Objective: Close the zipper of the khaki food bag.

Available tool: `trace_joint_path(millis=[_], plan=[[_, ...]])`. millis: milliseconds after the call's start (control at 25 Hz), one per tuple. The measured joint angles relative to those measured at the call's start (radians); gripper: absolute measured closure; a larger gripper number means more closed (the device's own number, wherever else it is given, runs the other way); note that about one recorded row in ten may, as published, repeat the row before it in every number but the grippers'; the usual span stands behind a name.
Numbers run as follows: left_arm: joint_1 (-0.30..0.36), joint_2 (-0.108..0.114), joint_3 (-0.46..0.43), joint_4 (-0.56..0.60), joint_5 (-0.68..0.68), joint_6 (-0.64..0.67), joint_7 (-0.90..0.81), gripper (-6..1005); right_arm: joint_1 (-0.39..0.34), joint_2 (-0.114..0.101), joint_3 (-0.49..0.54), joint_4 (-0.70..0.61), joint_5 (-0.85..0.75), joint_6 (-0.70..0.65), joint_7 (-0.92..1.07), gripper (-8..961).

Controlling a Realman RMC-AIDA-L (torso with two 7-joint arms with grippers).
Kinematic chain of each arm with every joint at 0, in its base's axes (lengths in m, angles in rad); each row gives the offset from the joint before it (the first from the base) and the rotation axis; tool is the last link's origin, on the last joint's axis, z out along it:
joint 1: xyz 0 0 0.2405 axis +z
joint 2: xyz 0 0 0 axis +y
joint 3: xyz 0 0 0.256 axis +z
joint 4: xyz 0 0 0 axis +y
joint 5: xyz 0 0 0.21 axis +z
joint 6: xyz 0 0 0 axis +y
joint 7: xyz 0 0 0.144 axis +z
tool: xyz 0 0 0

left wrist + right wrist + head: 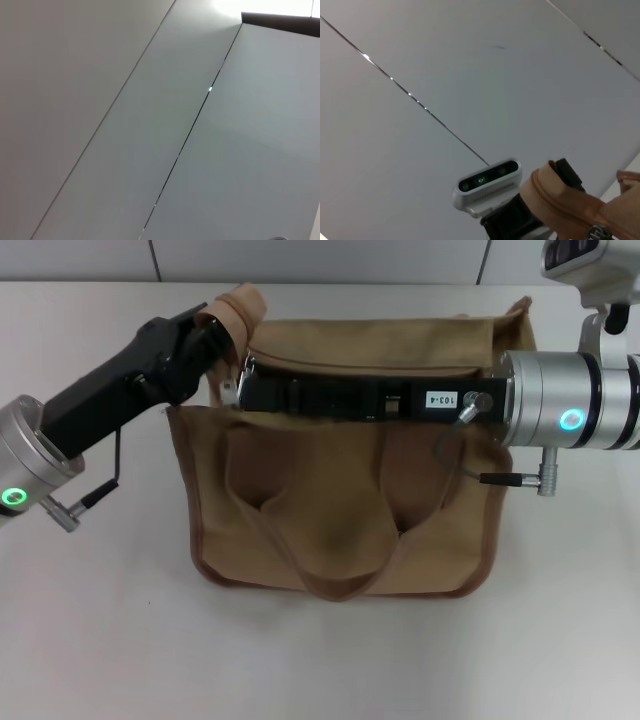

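Khaki food bag (345, 505) flat on white table, handles toward the robot.
Zipper (570, 207) along top edge; left corner lifted, silver pull showing.

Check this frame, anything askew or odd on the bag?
Nothing damaged or spilled. The bag lies flat on the table, its left top corner bunched up where the left gripper pinches it. The right gripper stretches across the bag's top edge.

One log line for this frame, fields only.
left gripper: gripping bag top corner | right gripper: lying along zipper line | zipper pull: near left-held corner
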Motion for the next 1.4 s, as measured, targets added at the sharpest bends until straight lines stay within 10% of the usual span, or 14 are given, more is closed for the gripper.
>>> trace_joint_path(millis=[1400], plan=[[-0.042, -0.002, 0.076, 0.198, -0.007, 0.068, -0.141, 981, 0.022, 0.000, -0.049, -0.008, 0.033, -0.002, -0.132, 222]])
